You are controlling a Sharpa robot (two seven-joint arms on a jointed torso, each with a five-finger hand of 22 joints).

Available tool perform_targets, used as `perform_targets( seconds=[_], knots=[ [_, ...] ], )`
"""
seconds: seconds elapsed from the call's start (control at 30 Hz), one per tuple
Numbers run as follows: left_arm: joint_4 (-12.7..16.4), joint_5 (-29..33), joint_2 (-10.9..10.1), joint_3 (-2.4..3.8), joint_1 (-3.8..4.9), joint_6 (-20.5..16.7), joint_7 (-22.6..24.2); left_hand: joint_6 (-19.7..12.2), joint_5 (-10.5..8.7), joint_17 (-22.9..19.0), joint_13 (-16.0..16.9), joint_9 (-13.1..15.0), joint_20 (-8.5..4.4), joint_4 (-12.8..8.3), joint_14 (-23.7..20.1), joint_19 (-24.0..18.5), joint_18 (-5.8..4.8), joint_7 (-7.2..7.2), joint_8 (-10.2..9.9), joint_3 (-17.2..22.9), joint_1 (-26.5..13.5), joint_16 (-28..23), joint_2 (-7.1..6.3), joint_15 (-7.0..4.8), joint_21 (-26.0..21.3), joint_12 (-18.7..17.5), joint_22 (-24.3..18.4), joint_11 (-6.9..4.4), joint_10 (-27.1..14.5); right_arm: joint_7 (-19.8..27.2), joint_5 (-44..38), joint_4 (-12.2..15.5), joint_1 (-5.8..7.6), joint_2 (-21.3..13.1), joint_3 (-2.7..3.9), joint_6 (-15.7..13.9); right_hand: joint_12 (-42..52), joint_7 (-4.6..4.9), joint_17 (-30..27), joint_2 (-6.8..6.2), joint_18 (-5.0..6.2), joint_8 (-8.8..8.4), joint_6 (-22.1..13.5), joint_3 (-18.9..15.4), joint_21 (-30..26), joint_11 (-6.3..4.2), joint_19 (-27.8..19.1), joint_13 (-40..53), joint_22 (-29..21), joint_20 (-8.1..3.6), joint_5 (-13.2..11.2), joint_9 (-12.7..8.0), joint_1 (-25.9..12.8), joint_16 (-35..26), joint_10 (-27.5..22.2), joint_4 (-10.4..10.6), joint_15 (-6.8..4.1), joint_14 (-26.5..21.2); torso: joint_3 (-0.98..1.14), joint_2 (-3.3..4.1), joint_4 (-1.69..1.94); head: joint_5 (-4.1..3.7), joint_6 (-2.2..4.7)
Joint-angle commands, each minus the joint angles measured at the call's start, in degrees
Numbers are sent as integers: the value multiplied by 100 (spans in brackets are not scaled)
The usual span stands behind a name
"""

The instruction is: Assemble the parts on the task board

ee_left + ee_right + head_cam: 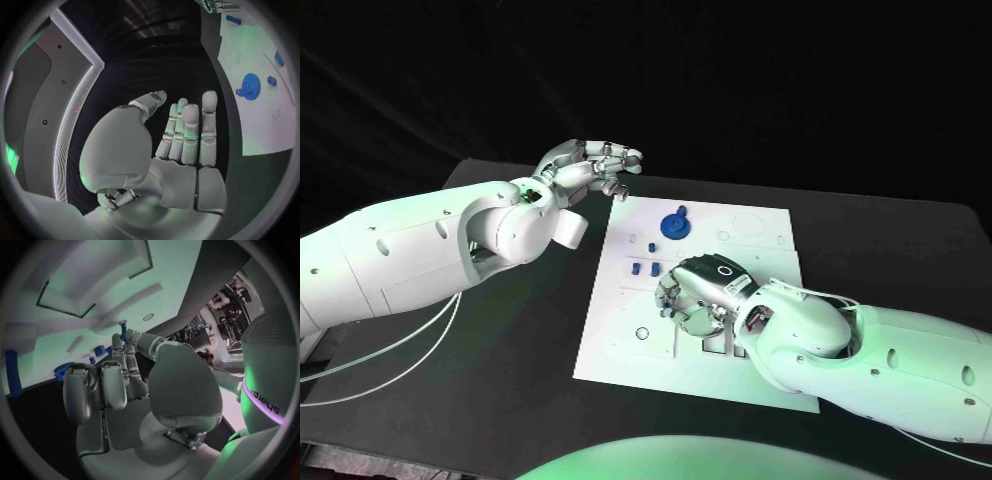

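My right hand rests low over the middle of the task board, fingers partly curled, and I cannot tell whether it holds a part; my left hand hovers off the board's far left corner, fingers extended together and holding nothing. I judge assembly to be at an early stage: a round blue part and several small blue parts sit on the board, with open cut-outs near the board's near edge. No legible labelling appears on the board.
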Motion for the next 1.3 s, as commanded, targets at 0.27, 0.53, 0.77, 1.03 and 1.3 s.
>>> perform_targets(
  seconds=[0.27,0.53,0.77,1.03,1.3],
  knots=[
    [5,34,15,2,2,100,27,-26,-19,2,-8,10,8,18,-48,-18,104,4,38,20,-59,-27,-16,-8,-26,0,-13,2,-38,46,-117,-43,-22,48,-6,162,32,0,-5,-6,-82,28,16,20,-9,-159,96,14,866,-27,15,5,49,9,182,-1,-43,251,-4,0,1,16,-23],
    [12,30,8,1,2,112,15,-26,-19,2,-8,10,8,18,-48,-18,104,4,38,20,-59,-27,-16,-8,-26,0,-13,2,-38,42,-141,-83,-30,87,-13,228,27,2,-10,-6,-80,29,10,26,-16,-158,90,19,860,-27,12,14,49,9,181,-3,-42,250,-3,3,6,18,-40],
    [15,28,2,1,2,119,7,-26,-19,2,-8,10,8,18,-48,-18,104,4,38,20,-59,-27,-16,-8,-26,0,-13,2,-38,13,-228,-112,-32,124,-21,303,1,12,-35,-16,-75,25,-19,30,-34,-145,77,26,847,-24,3,32,31,-2,152,0,-35,243,-5,1,1,23,-59],
    [11,28,3,1,2,119,0,-26,-19,2,-8,10,8,18,-48,-18,104,4,38,20,-59,-27,-16,-8,-26,0,-13,2,-38,51,-259,-125,-33,153,-32,401,-65,62,-139,-207,-61,-79,-225,-44,-91,-59,32,12,812,36,111,55,-178,-33,-133,41,42,215,-5,-2,-1,14,-66],
    [4,28,3,1,2,123,-6,-32,-17,-4,-10,12,11,19,-54,-18,104,5,43,22,-60,-25,-9,-4,-35,1,-16,5,-52,12,-289,-114,-33,121,-38,266,-60,164,-386,-440,-5,-246,-432,-117,-290,85,-104,-92,659,144,143,-6,-338,-149,-655,70,156,148,-3,-5,1,10,-66]
  ],
)
